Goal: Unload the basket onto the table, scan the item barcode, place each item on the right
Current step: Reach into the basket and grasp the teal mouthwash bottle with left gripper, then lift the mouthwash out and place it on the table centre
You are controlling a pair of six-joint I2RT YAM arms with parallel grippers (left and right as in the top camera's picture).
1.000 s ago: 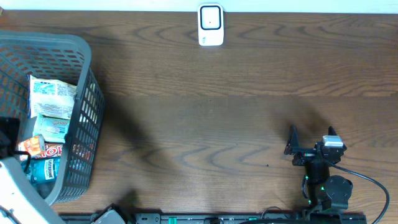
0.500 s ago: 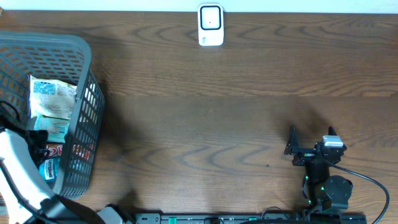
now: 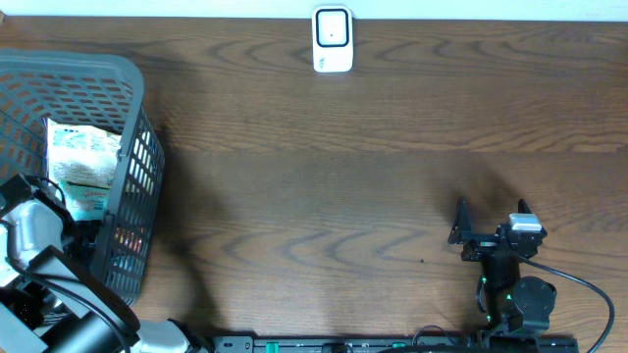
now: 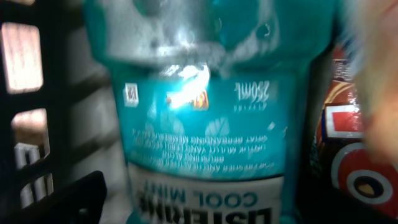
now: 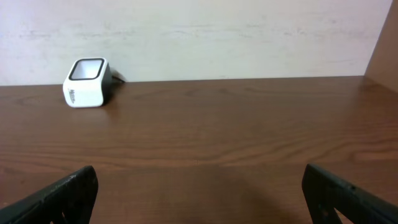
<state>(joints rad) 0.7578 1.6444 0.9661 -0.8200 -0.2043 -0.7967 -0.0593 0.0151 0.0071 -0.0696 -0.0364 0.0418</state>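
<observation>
Down inside the basket with the left gripper, jaws spread about as wide as possible, clamped on nothing. Straight ahead of those jaws and filling the gap between them, very close: a teal mouthwash bottle, label upside down to the camera, reading cool mint. Impossible to tell whether either side touches it. Only one dark finger in sight, at the lower left, just beside the bottle; the other side lost in blur. Right of the jaws, against the bottle, a red packet. Left of the jaws, the dark mesh wall of the basket.

On the right gripper, jaws equally wide, holding nothing, low over the bare table. Far ahead of them and to the left, by the back wall, a small white scanner, well apart from both grippers.

From the left wrist only: bottle label and red packet close up. From overhead only: basket far to the left of the right jaws, a white packet in it beyond the left arm, the bottle itself not made out under that arm.
</observation>
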